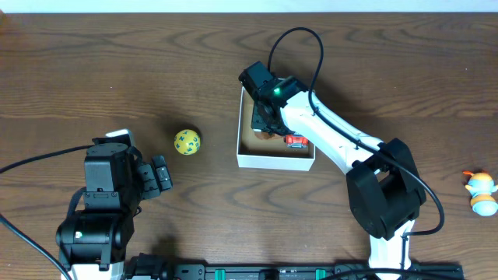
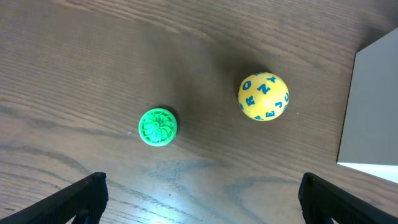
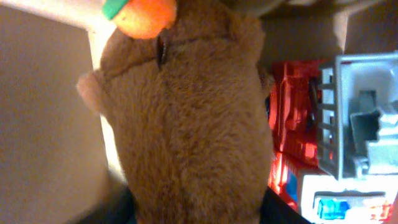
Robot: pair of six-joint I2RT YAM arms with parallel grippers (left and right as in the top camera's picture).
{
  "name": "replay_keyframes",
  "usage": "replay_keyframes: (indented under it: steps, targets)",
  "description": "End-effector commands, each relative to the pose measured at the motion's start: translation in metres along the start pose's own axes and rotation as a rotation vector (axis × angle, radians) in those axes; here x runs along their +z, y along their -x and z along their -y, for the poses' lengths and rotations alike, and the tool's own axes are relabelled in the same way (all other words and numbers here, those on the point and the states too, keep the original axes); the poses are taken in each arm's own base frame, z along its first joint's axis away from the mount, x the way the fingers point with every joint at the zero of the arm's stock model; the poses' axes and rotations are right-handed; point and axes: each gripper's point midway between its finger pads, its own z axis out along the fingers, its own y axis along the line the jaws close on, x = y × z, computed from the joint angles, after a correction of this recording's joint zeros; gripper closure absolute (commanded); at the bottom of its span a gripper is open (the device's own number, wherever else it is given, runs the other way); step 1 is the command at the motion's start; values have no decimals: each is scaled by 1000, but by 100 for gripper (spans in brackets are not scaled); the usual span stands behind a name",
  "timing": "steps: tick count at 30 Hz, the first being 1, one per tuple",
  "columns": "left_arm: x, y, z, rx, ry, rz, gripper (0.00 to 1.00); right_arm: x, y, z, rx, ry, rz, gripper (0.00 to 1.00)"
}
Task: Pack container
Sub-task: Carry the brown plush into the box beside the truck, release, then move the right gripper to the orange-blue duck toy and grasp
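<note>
container (image 1: 276, 162) is being packed, partway done i'd guess: brown plush (image 3: 186, 124) and red truck (image 3: 298, 124) are being kept inside it, right under the right hand (image 1: 267, 118) (grip can't be told). yellow ball (image 2: 263, 96) and green toy (image 2: 157, 127) are being left out below the spread-apart left hand (image 2: 200, 190).

Container (image 1: 276, 162): white walls, tan inside. Ball (image 2: 263, 96): yellow, blue letters all over. Small toy (image 2: 158, 127): bright green. Plush (image 3: 186, 124): brown fur. Knob (image 3: 146, 12): orange, green edge. Toy vehicle (image 3: 298, 118): red, grey-white, blue spot. Figure (image 1: 482, 192): orange, white, pale blue. Desk (image 1: 93, 62): dark brown woodgrain.
</note>
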Motion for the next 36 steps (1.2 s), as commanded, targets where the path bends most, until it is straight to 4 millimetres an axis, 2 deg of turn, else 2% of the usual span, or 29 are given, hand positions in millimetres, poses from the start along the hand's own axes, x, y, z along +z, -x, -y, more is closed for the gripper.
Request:
replay_keyframes:
  steps: [1, 6, 10, 13, 15, 17, 19, 21, 23, 28, 32, 36]
  targets:
    - [-4, 5, -1, -18, 3, 16, 2, 3, 6, 8, 19, -28, 20, 44]
    - [-4, 5, -1, -18, 3, 16, 2, -6, 9, 6, 12, -14, 36, 40]
    - [-4, 5, -1, -18, 3, 16, 2, -29, 25, 6, -9, -2, 114, 37]
    - [-4, 5, -1, -18, 3, 16, 2, -58, 41, 5, -45, 18, 192, 30]
    - [-4, 5, -1, -18, 3, 15, 2, -85, 52, 6, -54, 37, 250, 21]
    - [-4, 5, -1, -18, 3, 16, 2, -112, 63, 14, -29, 49, 309, 14]
    - [-4, 5, -1, -18, 3, 16, 2, -141, 74, 31, 15, 65, 362, 12]
    - [-4, 5, -1, -18, 3, 15, 2, -169, 83, 59, 99, 73, 399, 8]
    - [-4, 5, -1, -18, 3, 16, 2, -193, 87, 100, 213, 59, 417, 3]
    - [-4, 5, -1, -18, 3, 16, 2, -234, 77, 225, 503, -34, 413, 1]
    - [-4, 5, -1, -18, 3, 16, 2, -242, 56, 310, 645, -121, 352, 1]
    - [-4, 5, -1, -18, 3, 16, 2, -228, 25, 384, 782, -234, 250, 1]
